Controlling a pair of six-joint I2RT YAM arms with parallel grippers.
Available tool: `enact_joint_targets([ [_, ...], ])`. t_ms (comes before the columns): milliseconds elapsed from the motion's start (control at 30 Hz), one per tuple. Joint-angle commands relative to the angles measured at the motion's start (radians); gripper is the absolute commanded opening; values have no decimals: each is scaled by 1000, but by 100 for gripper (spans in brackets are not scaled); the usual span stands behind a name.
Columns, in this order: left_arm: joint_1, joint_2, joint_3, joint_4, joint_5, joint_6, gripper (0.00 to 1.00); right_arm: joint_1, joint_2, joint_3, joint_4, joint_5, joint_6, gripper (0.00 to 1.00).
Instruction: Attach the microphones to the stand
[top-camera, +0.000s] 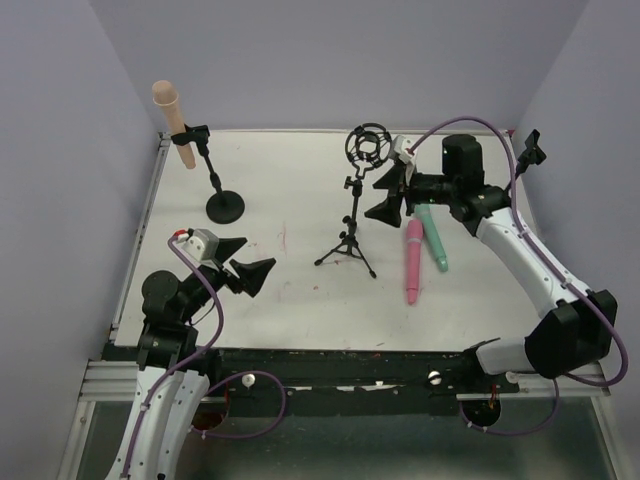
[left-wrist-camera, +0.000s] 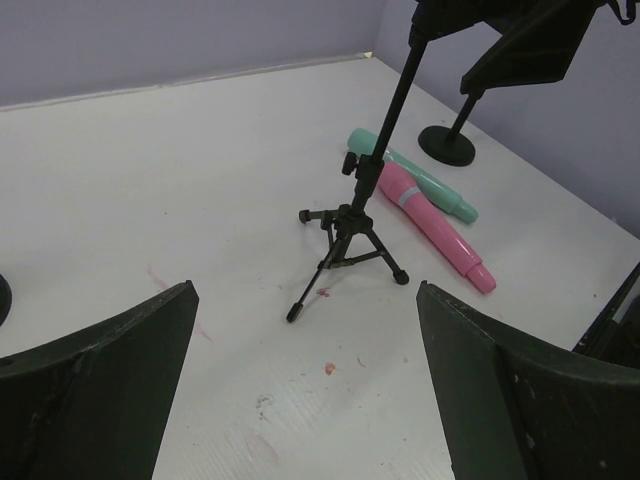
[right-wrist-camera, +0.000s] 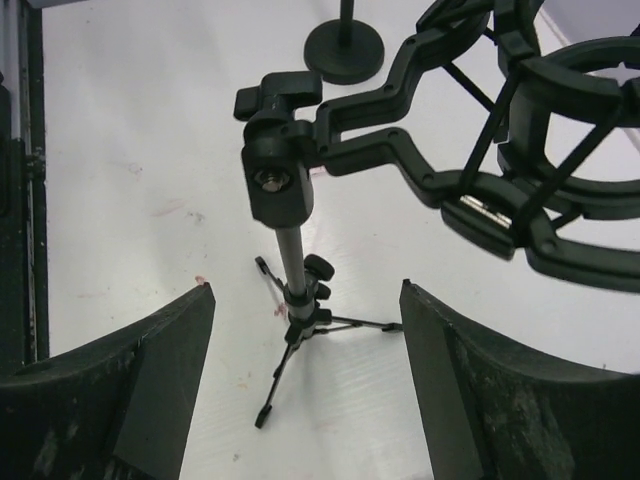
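Done: peach microphone (top-camera: 170, 108) clipped in far stand (top-camera: 224, 206).
Pending: pink microphone (top-camera: 413, 262), teal microphone (top-camera: 434, 240), flat on counter (top-camera: 300, 312) beside tripod stand (top-camera: 352, 225).
My pincers: right pincer (top-camera: 394, 192) wide, empty; left pincer (top-camera: 250, 260) likewise.
Next, likely: descend on teal.

the peach microphone (top-camera: 173, 120) sat tilted, head up, clipped in the round-base stand (top-camera: 222, 195) far left. pink microphone (top-camera: 412, 262) and teal microphone (top-camera: 437, 245) lay side by side, perhaps touching, right of the tripod stand (top-camera: 350, 230).

Peach microphone (top-camera: 168, 105), pink microphone (top-camera: 412, 265), teal microphone (top-camera: 436, 248); black tripod stand (top-camera: 350, 236); white table (top-camera: 300, 300).
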Motion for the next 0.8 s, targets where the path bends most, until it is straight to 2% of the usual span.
enact_joint_targets([
  [0, -5, -27, -8, 6, -14, 14, 99, -36, -78, -9, -187, -22, -116, 84],
  [167, -6, -42, -7, 0, -26, 15, 99, -96, -151, -26, -297, 3, -155, 89],
  [267, -8, -48, 2, -25, -50, 20, 99, -160, -202, -58, -281, 56, -91, 95],
  [367, -11, -53, 10, -41, -73, 26, 99, -220, -242, -104, -215, 173, 21, 100],
  [567, -14, -60, 16, -60, -98, 31, 99, -259, -267, -216, -185, 390, 179, 100],
  [767, -16, -79, 15, -58, -101, 31, 99, -283, -241, -326, -178, 364, 294, 97],
])
